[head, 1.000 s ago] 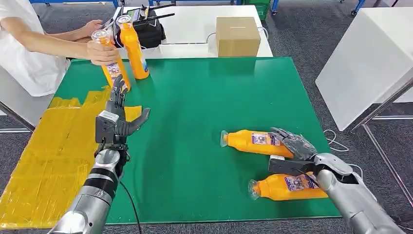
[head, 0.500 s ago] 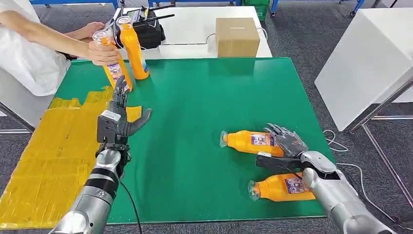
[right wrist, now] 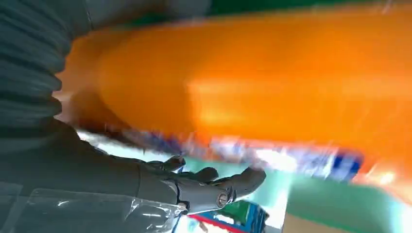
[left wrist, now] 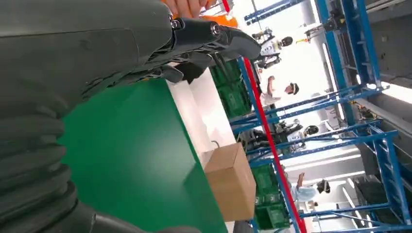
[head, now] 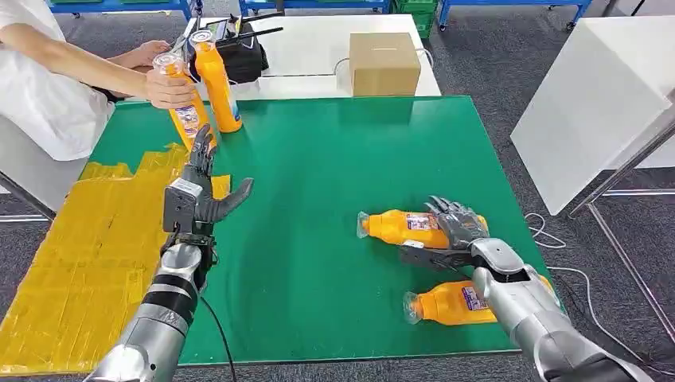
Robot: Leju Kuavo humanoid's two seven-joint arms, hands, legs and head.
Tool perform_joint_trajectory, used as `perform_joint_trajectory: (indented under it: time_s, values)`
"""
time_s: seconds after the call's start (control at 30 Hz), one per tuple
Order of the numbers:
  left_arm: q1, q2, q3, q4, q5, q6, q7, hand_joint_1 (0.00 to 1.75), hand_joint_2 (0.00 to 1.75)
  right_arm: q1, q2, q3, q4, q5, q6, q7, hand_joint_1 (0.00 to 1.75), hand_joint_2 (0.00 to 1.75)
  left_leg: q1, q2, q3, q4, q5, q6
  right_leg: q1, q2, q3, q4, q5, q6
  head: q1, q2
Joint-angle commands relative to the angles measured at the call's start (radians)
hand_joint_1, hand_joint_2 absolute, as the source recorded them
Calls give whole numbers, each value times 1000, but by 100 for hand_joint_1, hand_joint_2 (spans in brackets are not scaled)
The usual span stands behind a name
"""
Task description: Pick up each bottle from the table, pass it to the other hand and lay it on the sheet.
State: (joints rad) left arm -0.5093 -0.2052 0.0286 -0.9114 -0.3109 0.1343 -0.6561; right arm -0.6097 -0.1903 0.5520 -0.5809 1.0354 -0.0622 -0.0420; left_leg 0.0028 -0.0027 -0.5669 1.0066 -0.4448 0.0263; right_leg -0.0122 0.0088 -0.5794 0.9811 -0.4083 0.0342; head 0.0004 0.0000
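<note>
Bottles, four in all, orange with printed labels: two lying on their sides on the green tabletop at the robot's right, two standing upright at the far left corner. Right hand down over the label end of the farther lying bottle, fingers draped across it and thumb reaching under toward the near side — touching, but whether clamped or only resting cannot be told. In the right wrist view, the same bottle a blurred orange mass close against the fingers. Nearer lying bottle just beside the right forearm, cap pointing left, partly hidden by the arm. Left hand raised above the tabletop near the yellow sheet, fingers straight and apart, thumb out to the side, holding nothing. One yellow sheet, crinkled, spread over the tabletop's left side with no bottle on it. At the far left corner, a person's hand wrapped around one tilted upright bottle, the second upright bottle just beside it. Beyond — a white table with one cardboard box and one black device.
</note>
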Motion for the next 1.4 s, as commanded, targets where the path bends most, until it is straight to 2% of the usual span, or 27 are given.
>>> perform_joint_trajectory:
  time_s: [0.03,0.33,0.53,0.67,0.8,0.93,1.03,1.13,1.4]
  values:
    - [-38,-3,-7,98,5,7,-4,0,175,-57,75,22,208,24,40,-4,175,175,1,0,0,-1,1,-1,1,-1,0,-2,1,-1,0,0]
    - [-48,-1,-6,106,5,4,-10,0,175,-92,86,1,223,22,52,-17,175,175,1,-1,1,-1,1,-1,1,-2,2,-1,1,0,0,0]
    - [-42,-3,-12,93,-3,5,-11,0,175,-115,110,-55,193,-12,-25,-28,175,175,1,0,0,0,2,-1,2,-1,0,0,1,0,0,0]
    - [-36,-4,-14,83,-4,5,-10,0,175,-117,114,-58,191,-10,-21,-23,175,175,1,1,-2,0,1,-1,2,0,-1,0,1,0,0,0]
    - [-8,-11,-27,30,-13,-15,-1,0,175,-94,158,-151,121,-22,-179,-27,175,175,1,0,-2,0,1,-1,2,-1,-1,-1,1,0,0,0]
    - [19,-22,-67,-59,-12,-68,61,0,175,-84,208,-268,-73,-66,-289,-47,175,175,1,3,-4,1,-1,-2,2,3,-4,2,0,-1,0,0]
    - [14,-31,-101,-95,-8,-88,104,0,175,-77,226,-324,-195,-86,-288,-50,175,175,0,3,-9,2,0,-1,1,3,-9,3,0,0,0,0]
    - [12,-27,-114,-97,-4,-91,111,0,175,-68,227,-342,-210,-79,-300,-57,175,175,0,-1,-11,1,1,-1,1,-1,-10,2,0,0,0,0]
    - [12,-27,-114,-97,-4,-91,111,0,175,-68,227,-342,-210,-79,-300,-57,175,175,0,-1,-12,0,1,-1,0,-1,-11,1,0,0,0,0]
